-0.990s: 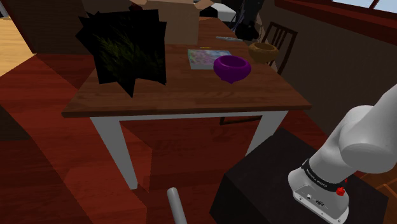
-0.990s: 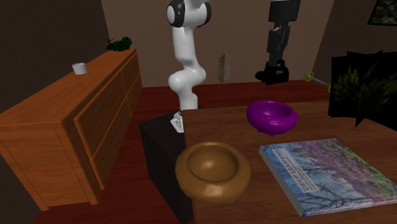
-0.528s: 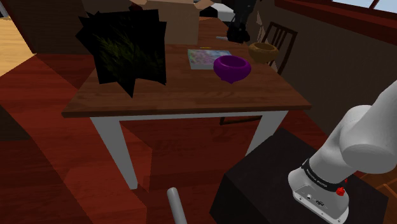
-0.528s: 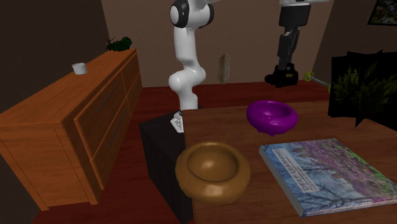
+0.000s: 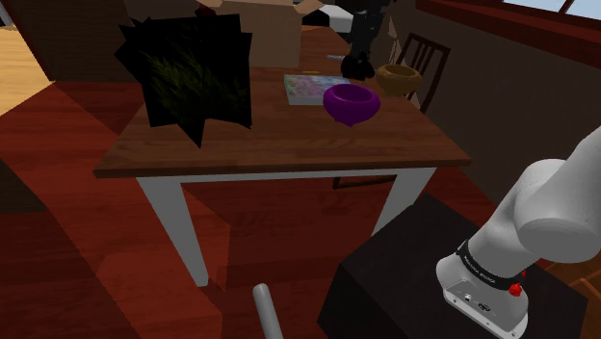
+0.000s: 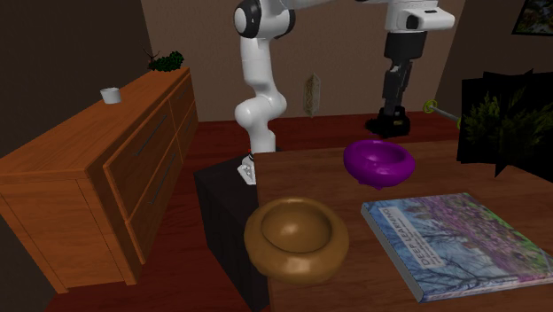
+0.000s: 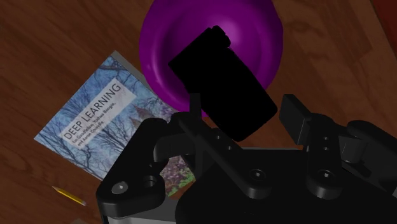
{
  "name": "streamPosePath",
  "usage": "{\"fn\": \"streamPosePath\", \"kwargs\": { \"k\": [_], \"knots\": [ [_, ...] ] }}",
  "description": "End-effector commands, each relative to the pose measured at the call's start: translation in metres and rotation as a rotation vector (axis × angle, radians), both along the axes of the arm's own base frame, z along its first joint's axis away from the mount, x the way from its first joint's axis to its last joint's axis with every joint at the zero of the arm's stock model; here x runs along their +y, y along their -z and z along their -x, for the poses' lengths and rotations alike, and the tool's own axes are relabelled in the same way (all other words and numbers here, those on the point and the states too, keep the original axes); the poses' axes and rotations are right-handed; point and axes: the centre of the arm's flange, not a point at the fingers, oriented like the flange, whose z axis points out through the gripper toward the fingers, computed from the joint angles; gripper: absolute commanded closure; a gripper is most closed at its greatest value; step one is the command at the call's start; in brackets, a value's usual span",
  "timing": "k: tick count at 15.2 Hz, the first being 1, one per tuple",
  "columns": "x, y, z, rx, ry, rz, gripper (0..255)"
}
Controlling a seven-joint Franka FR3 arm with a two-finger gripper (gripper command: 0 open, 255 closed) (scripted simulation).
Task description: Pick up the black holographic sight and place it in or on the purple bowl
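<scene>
The gripper [image 7: 245,113] has the black holographic sight [image 7: 219,83] clamped between its fingers, hanging right above the purple bowl [image 7: 167,44], beside the Deep Learning book [image 7: 95,127] on the wooden table [image 7: 51,38]

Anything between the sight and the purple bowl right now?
Nothing: the second exterior view shows the black sight hanging just above the purple bowl, only air between them. The wrist view agrees.

Glossy purple bowl [image 7: 167,39], matt black sight [image 7: 222,83], wood-grain table top [image 7: 57,51].
</scene>
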Motion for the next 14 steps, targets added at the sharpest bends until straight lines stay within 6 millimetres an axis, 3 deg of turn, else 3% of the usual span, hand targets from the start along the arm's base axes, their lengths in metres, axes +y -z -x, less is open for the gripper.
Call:
{"fn": "streamPosePath", "kwargs": {
  "k": [1,7,14],
  "knots": [
    [0.000,0.010,0.000,-0.001,0.000,0.000,255],
    [0.000,0.045,0.000,-0.001,0.000,0.000,255],
    [0.000,0.045,0.000,-0.001,0.000,0.000,255]
  ]
}}
